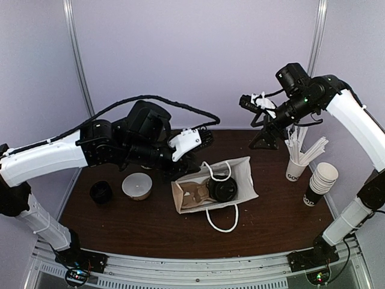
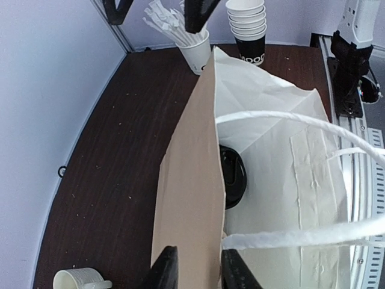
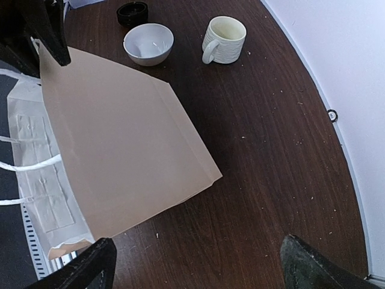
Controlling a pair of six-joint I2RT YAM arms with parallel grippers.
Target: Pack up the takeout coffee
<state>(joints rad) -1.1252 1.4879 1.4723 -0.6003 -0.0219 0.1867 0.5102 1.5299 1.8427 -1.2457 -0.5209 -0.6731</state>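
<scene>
The takeout coffee (image 1: 224, 189), a black cup with a black dome lid, lies inside the white paper bag (image 1: 243, 174) at the table's middle. In the left wrist view its lid (image 2: 233, 177) shows past the bag's brown side wall (image 2: 189, 198). My left gripper (image 2: 198, 271) is at the bag's far rim. Its jaws stand a little apart, one finger (image 2: 165, 268) on each side of that wall. My right gripper (image 1: 248, 102) hangs high over the back right of the table. It is wide open (image 3: 198, 265) with nothing between its fingers.
A white bowl (image 1: 137, 185) and a small black round item (image 1: 101, 192) sit left of the bag. A cream mug (image 3: 224, 39) stands near them. At the right edge are a stack of paper cups (image 1: 319, 183) and a cup of stirrers (image 1: 298, 162).
</scene>
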